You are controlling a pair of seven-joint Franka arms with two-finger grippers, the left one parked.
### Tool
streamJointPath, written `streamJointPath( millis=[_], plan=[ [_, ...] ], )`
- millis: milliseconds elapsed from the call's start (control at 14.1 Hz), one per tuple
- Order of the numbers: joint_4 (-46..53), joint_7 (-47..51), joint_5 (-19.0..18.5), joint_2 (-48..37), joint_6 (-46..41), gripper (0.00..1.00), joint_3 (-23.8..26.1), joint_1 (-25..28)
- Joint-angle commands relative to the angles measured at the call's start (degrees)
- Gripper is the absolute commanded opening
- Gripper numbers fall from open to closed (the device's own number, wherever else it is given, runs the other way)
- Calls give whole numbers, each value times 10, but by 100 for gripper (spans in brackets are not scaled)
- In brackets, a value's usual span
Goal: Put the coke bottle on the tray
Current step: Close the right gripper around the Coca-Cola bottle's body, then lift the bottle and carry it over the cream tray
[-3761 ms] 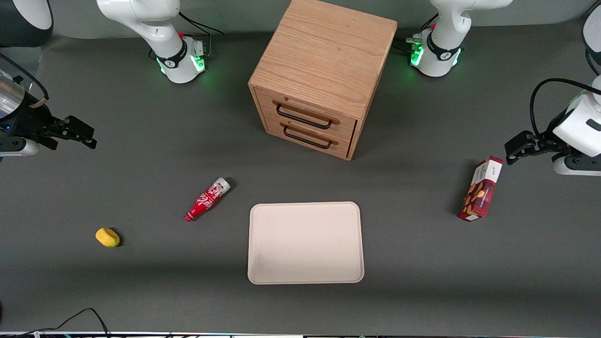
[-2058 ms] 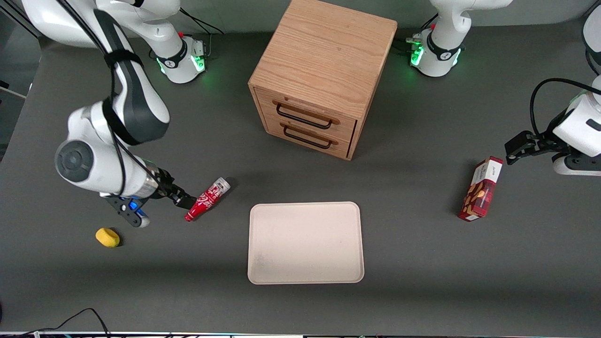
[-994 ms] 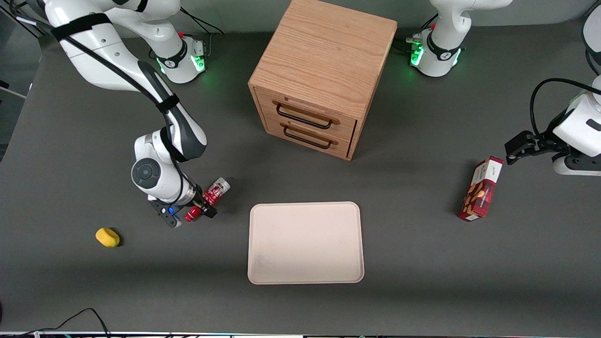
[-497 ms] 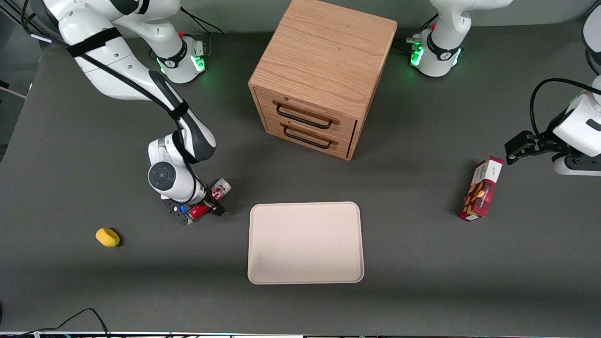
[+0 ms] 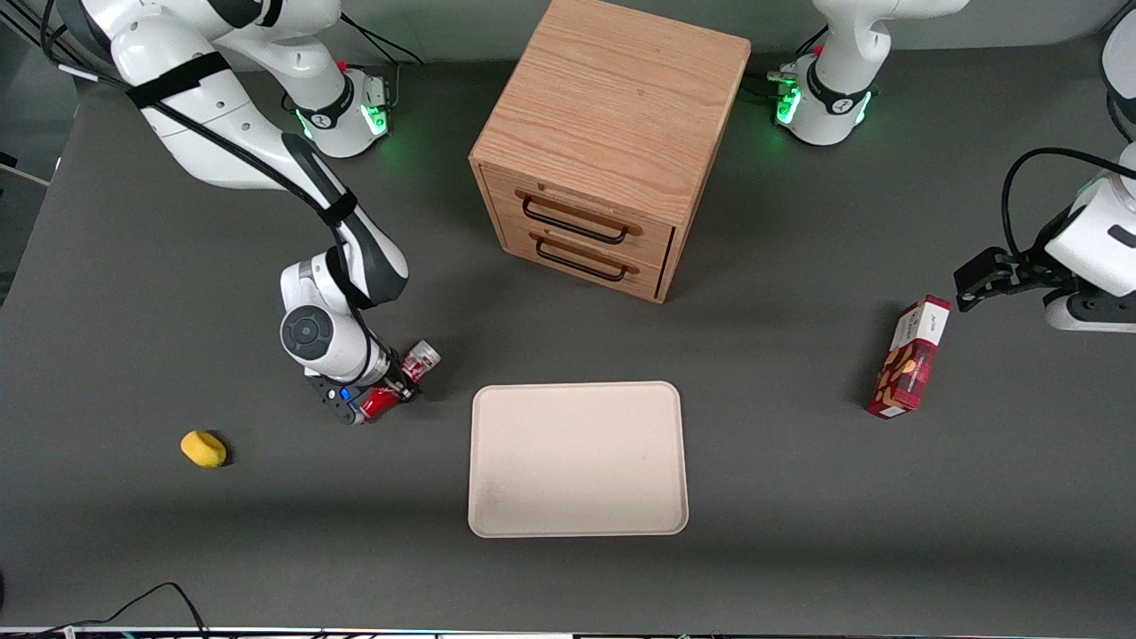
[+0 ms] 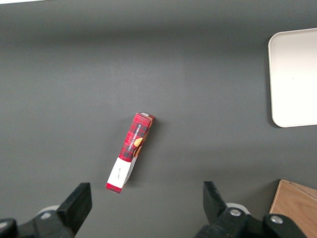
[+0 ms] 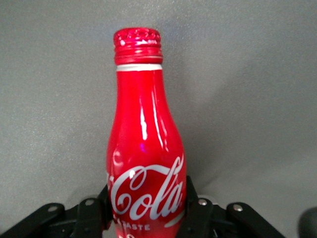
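On the dark grey tabletop (image 5: 799, 532), the end effector (image 5: 390, 390) grasps the coke bottle (image 7: 146, 163) beside the tray (image 5: 577, 524).

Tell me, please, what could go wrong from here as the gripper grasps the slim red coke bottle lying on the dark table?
1. The gripper straddles the slim red coke bottle at its rounded body, with fingers on either flank; the glossy curved surface could slip or roll during lifting.
2. The large cream rectangular tray has a low raised rim; a low carry might clip it.
3. Laid on its side, the bottle may roll on the tray.
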Motion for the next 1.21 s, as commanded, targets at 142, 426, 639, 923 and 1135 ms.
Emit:
streamJointPath(
  millis=[142,426,639,923,1135],
  plan=[
    [-1,19,-12,-13,-1,0,0,2],
    [12,16,-12,-40,-63,0,0,2],
    [58,9,-20,-54,-122,0,1,5],
    [173,-5,-100,-47,-219,0,32,20],
    [258,-74,-111,-34,-251,0,35,47]
  ],
)
